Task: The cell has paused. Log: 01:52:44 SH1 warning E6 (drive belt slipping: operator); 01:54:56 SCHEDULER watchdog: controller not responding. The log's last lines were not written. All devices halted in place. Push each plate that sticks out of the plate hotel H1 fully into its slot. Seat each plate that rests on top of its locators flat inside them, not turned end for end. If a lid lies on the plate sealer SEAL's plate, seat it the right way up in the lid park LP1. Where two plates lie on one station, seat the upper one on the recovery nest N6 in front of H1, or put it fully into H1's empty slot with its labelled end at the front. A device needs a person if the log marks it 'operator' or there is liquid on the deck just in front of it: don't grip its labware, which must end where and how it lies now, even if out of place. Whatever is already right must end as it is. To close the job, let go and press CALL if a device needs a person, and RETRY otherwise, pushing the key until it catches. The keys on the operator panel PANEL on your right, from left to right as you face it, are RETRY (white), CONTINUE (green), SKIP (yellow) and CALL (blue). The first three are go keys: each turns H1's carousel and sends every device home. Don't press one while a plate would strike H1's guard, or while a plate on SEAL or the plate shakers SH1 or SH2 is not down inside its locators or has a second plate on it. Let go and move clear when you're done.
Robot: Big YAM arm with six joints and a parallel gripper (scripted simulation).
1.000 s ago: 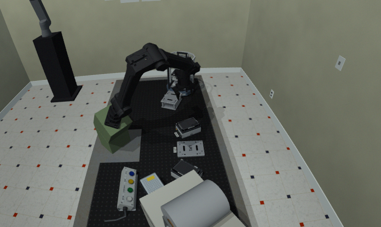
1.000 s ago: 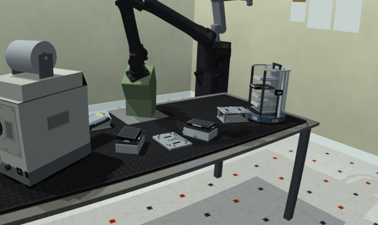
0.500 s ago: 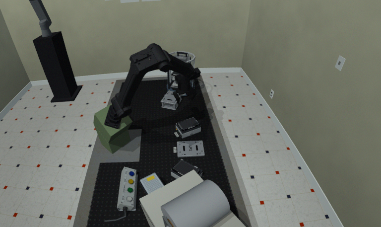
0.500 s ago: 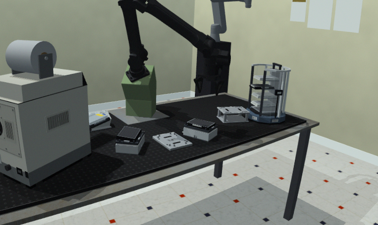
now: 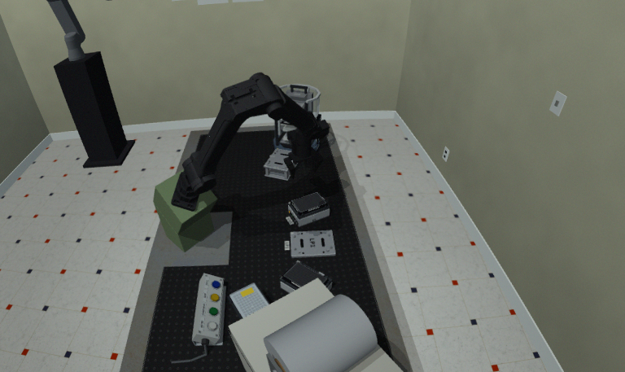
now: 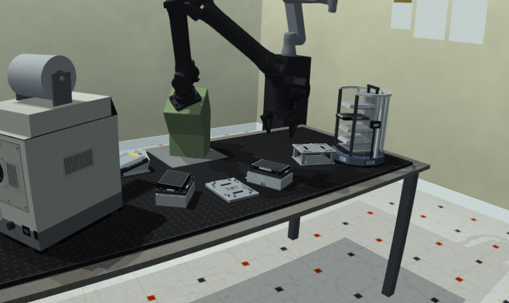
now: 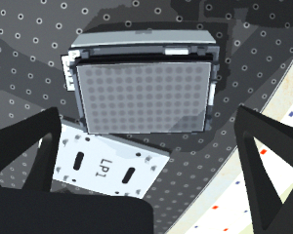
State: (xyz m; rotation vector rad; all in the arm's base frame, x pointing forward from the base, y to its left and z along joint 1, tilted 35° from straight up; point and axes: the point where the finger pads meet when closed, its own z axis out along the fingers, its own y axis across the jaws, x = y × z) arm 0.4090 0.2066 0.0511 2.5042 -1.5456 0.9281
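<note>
My gripper [image 6: 280, 127] [image 5: 300, 166] [image 7: 147, 116] is open and empty. It hangs high over the mat beside the grey recovery nest N6 [image 5: 277, 165] [image 6: 313, 150]. In the wrist view it looks down on a dark well plate [image 7: 143, 94] [image 5: 308, 203] [image 6: 270, 166] on a grey shaker [image 5: 309, 217] [image 6: 268, 181]; the plate sits a little askew on it. The lid park LP1 [image 7: 107, 170] [image 5: 312, 242] [image 6: 231, 191] lies bare beside it. A second shaker [image 5: 287, 286] [image 6: 173, 199] carries a dark plate [image 5: 300, 273] [image 6: 174, 179]. The plate hotel H1 [image 5: 300, 100] [image 6: 360, 127] stands behind N6.
The sealer SEAL [image 5: 299, 331] [image 6: 56, 153] fills the near end, with a clear plate with a yellow label [image 5: 248, 299] [image 6: 133, 158] on its stage. The key panel [image 5: 209, 308] lies left of it. The arm's green pedestal [image 5: 184, 216] [image 6: 187, 125] stands on the mat.
</note>
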